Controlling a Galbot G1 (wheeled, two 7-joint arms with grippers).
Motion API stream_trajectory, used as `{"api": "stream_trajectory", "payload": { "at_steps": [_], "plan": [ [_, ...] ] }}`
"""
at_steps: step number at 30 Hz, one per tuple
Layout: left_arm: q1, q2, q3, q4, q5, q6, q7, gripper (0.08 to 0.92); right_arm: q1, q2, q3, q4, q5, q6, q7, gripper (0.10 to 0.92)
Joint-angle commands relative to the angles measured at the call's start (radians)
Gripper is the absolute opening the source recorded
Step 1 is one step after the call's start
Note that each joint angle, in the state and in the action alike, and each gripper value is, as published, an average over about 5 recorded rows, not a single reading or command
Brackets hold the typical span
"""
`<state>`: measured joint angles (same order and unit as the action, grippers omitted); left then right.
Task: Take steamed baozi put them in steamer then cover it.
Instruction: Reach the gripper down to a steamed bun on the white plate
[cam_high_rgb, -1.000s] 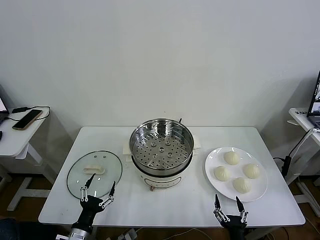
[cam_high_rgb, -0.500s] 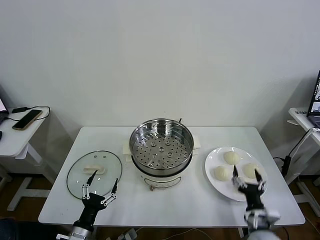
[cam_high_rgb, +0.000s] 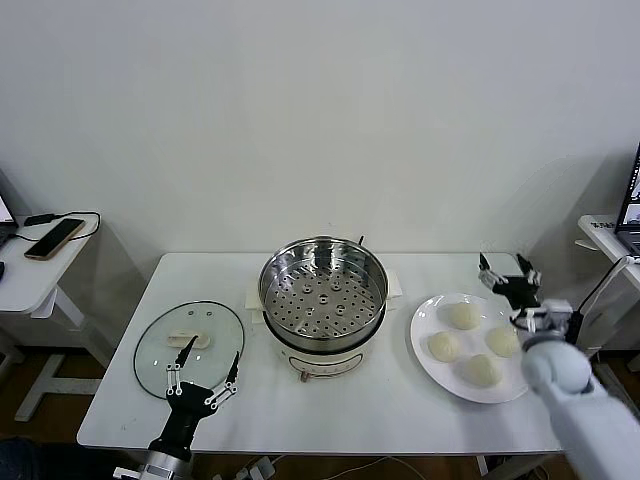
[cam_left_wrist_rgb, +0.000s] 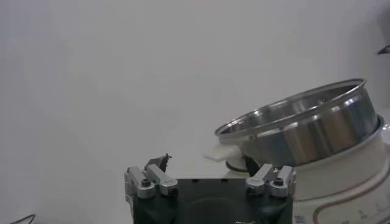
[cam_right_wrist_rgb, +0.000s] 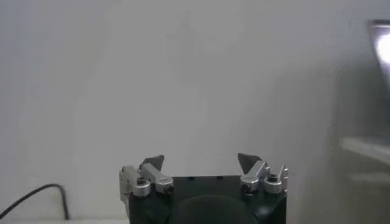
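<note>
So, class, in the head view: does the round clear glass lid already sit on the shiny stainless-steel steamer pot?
No, the glass lid lies flat on the white table, left of the open steamer pot.

No readable words, labels, brand names or numbers are showing on anything in these three views.

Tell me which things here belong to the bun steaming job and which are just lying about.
Job: four steamed baozi on the plate; steamer; cover; right gripper above the plate; left gripper by the cover.
Lying about: phone on the side table.
</note>
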<state>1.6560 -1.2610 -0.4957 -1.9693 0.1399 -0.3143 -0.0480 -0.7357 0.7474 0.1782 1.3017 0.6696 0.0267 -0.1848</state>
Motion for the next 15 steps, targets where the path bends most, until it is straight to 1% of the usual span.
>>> {"api": "stream_trajectory", "payload": {
  "at_steps": [1,4,6,10,15],
  "plan": [
    [0.003,-0.006,0.002,-0.017,0.003,0.008,0.0,0.823,0.473,-0.162,-0.401,-0.336,-0.175,-0.03,-0.695,0.823],
    [0.004,-0.011,0.001,-0.019,0.004,0.011,-0.001,0.823,0.571,-0.143,-0.48,-0.404,-0.339,-0.008,-0.891,0.823],
    [0.005,-0.013,-0.001,-0.021,0.004,0.013,-0.001,0.823,0.627,-0.122,-0.53,-0.442,-0.449,0.004,-0.979,0.823],
    [0.007,-0.018,-0.003,-0.023,0.004,0.016,-0.003,0.823,0.715,-0.07,-0.618,-0.51,-0.621,0.022,-1.087,0.823],
    [0.012,-0.025,-0.007,-0.03,0.004,0.021,-0.006,0.823,0.781,0.002,-0.684,-0.573,-0.768,0.035,-1.177,0.823]
  ]
}}
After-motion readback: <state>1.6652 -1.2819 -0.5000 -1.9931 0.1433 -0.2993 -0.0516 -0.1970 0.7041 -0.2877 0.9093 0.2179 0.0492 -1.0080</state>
